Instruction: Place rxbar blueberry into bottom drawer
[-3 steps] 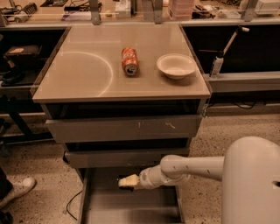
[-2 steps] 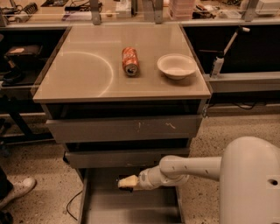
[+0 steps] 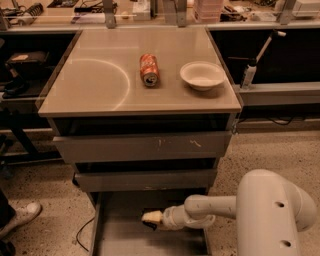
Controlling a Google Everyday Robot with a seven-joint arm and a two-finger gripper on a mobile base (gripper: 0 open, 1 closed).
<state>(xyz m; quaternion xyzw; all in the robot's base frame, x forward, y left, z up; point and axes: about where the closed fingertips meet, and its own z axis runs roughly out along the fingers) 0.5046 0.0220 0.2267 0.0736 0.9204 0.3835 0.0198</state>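
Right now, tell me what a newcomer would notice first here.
The big white arm at lower right, with its tool low over the open bottom drawer. Then, on the tan tabletop, the orange soda can lying on its side beside a white bowl.

A speckled beige stone floor (image 3: 270, 155) runs under a grey metal cabinet with a smooth tan top (image 3: 100, 95), where warm light draws a pale ring. Dark low shelving (image 3: 20, 75) stands to its left, and a cluttered workbench (image 3: 90, 15) crosses the back. A thin black cable (image 3: 82, 231) trails on the floor. The gripper (image 3: 151, 219) hangs low at the cabinet's foot.
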